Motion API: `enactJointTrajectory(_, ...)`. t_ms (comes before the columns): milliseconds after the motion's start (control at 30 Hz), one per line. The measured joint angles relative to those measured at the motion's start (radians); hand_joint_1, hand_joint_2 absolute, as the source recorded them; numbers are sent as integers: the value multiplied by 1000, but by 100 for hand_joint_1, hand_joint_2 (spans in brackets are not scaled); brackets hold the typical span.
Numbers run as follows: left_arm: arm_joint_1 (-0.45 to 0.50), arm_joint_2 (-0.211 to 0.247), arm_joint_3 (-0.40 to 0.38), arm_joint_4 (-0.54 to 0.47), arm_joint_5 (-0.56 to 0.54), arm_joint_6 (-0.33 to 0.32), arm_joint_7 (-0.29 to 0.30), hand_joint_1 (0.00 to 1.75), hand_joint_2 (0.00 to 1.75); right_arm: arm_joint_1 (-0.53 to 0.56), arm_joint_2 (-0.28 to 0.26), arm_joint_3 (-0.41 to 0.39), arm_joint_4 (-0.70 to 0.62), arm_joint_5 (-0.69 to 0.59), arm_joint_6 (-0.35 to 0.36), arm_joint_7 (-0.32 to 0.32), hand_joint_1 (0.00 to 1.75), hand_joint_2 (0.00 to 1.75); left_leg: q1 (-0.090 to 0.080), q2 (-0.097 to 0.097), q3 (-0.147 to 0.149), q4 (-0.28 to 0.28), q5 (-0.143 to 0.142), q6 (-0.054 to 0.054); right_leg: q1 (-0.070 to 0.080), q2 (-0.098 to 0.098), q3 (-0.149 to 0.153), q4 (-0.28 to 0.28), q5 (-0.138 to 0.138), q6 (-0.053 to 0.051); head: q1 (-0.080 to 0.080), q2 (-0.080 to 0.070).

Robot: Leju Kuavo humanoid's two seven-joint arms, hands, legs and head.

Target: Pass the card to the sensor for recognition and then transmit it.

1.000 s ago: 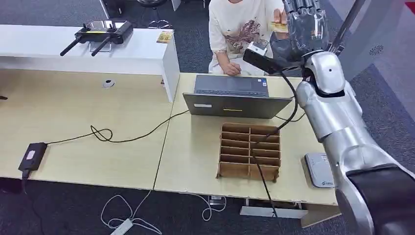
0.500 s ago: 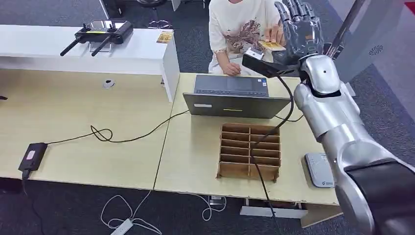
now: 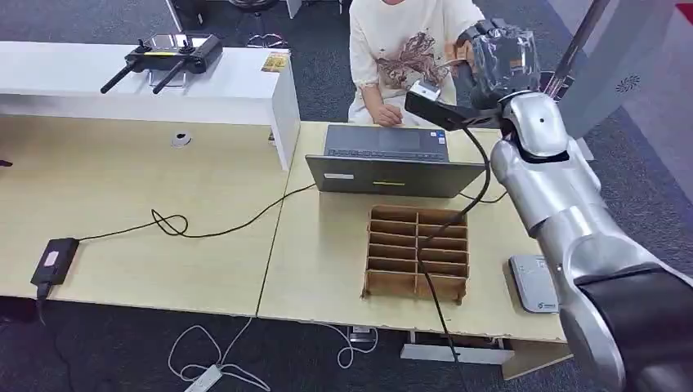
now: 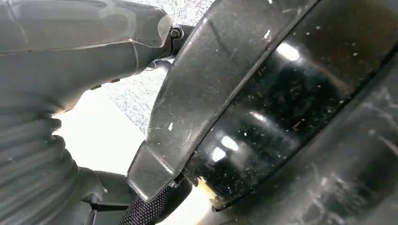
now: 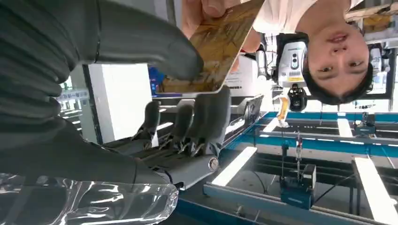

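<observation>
My right hand (image 3: 500,55) is raised beyond the far edge of the table, in front of a seated person (image 3: 400,49). In the right wrist view a gold-brown card (image 5: 213,44) lies between my thumb (image 5: 141,44) and my fingers (image 5: 206,117), which have not yet closed on it. The person's fingers (image 5: 206,9) still hold its other end. The grey-white card sensor (image 3: 535,282) lies flat on the table at the near right. My left hand (image 4: 51,93) shows as a grey ribbed cover and thumb, and its fingers are hidden.
A cardboard divider box (image 3: 417,253) stands on the table (image 3: 319,253) left of the sensor, with a black cable over it. An open laptop (image 3: 392,159) stands behind it. A white shelf (image 3: 163,82) with a controller is at the far left.
My right hand's fingers stood upright and spread; they have curled in towards the card that the person holds out. The hand has dropped slightly.
</observation>
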Motion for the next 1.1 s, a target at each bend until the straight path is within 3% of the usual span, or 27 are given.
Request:
enactJointTrajectory(700, 0, 0, 0, 0, 3, 0, -3, 0, 175, 0, 8, -28, 0, -14, -45, -43, 175, 175, 0, 0, 0, 0, 0, 0, 0, 0, 0, 0, 0, 0, 0, 0)
enactJointTrajectory(967, 0, 0, 0, 0, 8, 0, -2, 0, 175, 14, 31, -88, -32, -158, -72, -154, 175, 175, 0, 0, 0, 0, 0, 0, 0, 0, 0, 0, 0, 0, 0, 0)
enactJointTrajectory(1033, 0, 0, 0, 0, 12, 0, 0, 0, 175, 20, 38, -114, -49, -232, -43, -194, 175, 175, 0, 0, 0, 0, 0, 0, 0, 0, 0, 0, 0, 0, 0, 0)
enactJointTrajectory(1100, 1, 0, 0, 0, 21, 0, 3, 0, 175, 28, 45, -152, -70, -363, 31, -247, 175, 175, 0, 0, 0, 0, 0, 0, 0, 0, 0, 0, 0, 0, 0, 0)
